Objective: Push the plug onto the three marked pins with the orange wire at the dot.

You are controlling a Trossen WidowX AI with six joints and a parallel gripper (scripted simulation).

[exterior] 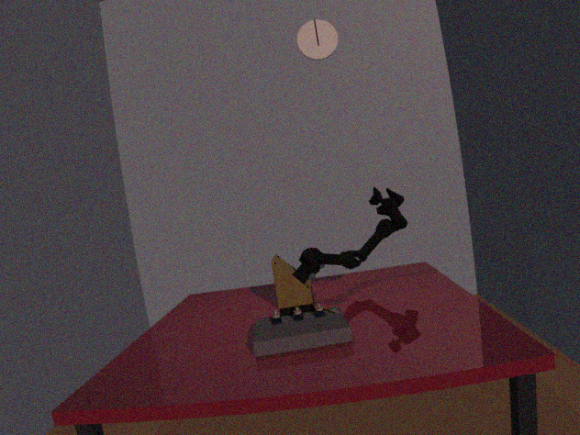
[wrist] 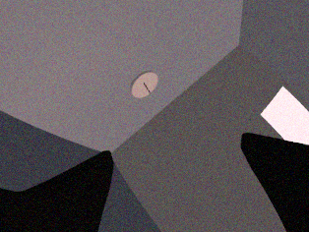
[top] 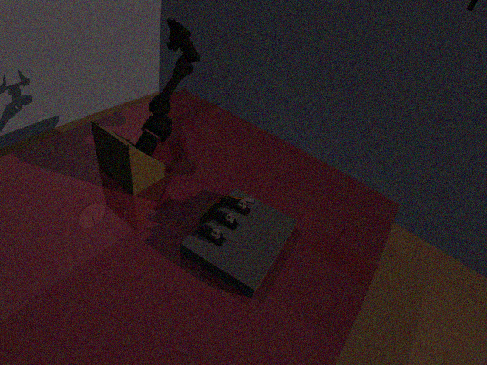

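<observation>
The jaws (top: 169,33) (exterior: 381,191) stand wide open, pointing upward, well above the red bench (top: 275,326) (exterior: 201,370); the grey block (top: 255,243) (exterior: 304,339) sits below them.

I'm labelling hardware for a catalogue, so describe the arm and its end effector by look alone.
The arm is black, with rounded, bulging joints and slimmer links. Its end effector is black too, with two tapering fingers. Markings or cables cannot be made out.
</observation>
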